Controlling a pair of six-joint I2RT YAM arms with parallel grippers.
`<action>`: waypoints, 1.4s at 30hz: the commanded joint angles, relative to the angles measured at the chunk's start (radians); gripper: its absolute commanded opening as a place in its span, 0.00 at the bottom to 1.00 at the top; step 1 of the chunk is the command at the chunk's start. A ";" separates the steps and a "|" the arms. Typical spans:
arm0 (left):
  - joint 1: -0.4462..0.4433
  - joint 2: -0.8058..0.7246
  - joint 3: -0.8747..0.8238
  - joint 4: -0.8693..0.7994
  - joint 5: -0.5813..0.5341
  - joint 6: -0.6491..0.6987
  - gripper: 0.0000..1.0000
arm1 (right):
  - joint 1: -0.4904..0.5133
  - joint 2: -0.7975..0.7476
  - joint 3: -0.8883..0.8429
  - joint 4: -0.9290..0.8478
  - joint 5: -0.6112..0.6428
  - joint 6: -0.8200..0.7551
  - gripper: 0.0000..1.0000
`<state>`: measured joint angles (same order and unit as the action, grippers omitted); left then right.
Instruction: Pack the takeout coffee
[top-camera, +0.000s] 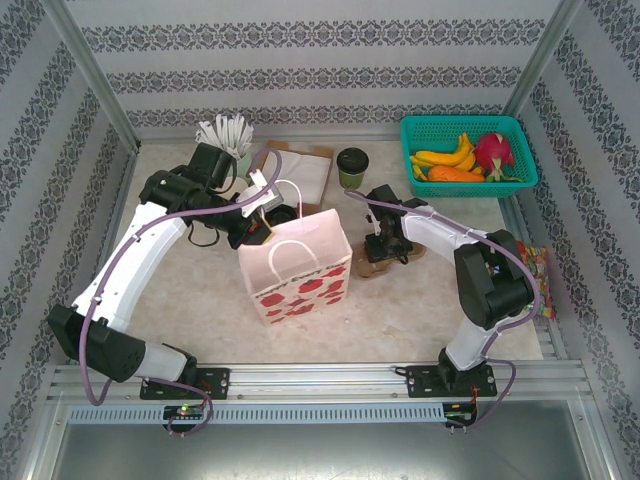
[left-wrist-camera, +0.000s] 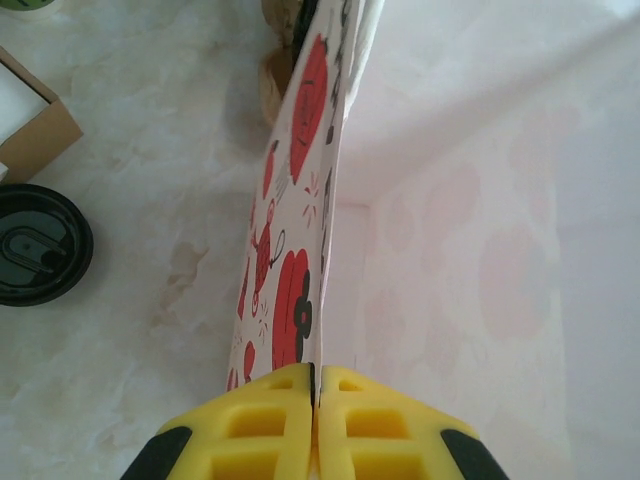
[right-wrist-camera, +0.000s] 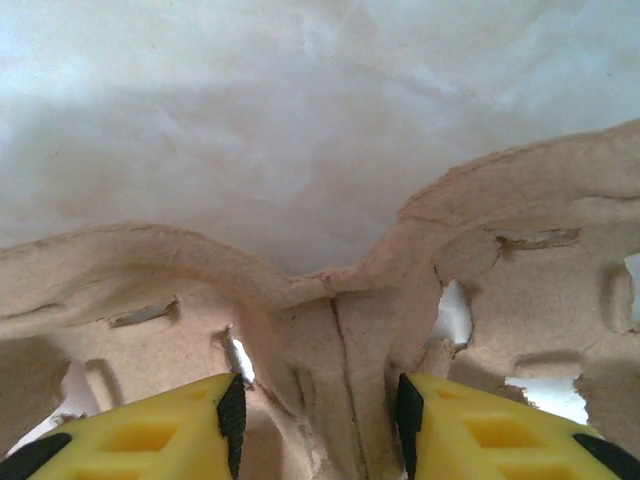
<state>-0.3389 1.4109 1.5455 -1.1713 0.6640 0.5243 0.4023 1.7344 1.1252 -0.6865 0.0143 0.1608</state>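
- Second lid (left-wrist-camera: 35, 245): round and black, cut off by the left edge of the left wrist view. The cup beneath it is hidden. In the top view it sits just beyond the far rim of the paper bag (top-camera: 295, 270), partly covered by the left arm.
- Cup carrier (right-wrist-camera: 520, 290): brown pulp, standing just right of the paper bag. The right arm covers most of it in the top view, and its pockets are cut off in the right wrist view.
- Right end effector (right-wrist-camera: 318, 395): the jaws stand part-way apart, one on each side of the carrier's centre ridge. The pads do not press on the ridge.
- Left end effector (left-wrist-camera: 315, 385): the jaws are closed tight on the far left rim of the paper bag.
- Takeout coffee (top-camera: 352, 165): a small olive-green paper cup with a round black lid. It stands upright on the table (top-camera: 200, 290), beyond the bag, between the brown box (top-camera: 305, 170) and the teal basket (top-camera: 470, 150), apart from both.
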 joint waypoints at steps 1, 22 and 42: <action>0.009 0.016 0.025 -0.029 0.031 0.029 0.00 | 0.008 -0.017 0.030 -0.034 -0.027 -0.085 0.50; 0.008 -0.009 -0.039 0.028 0.009 -0.064 0.00 | -0.018 0.083 0.064 -0.027 -0.025 -0.173 0.37; 0.008 -0.019 -0.039 0.052 0.028 -0.121 0.00 | -0.085 -0.269 0.016 -0.097 0.013 -0.002 0.00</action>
<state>-0.3382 1.4181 1.5089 -1.1404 0.6632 0.4290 0.3435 1.5448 1.1507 -0.7372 0.0010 0.0792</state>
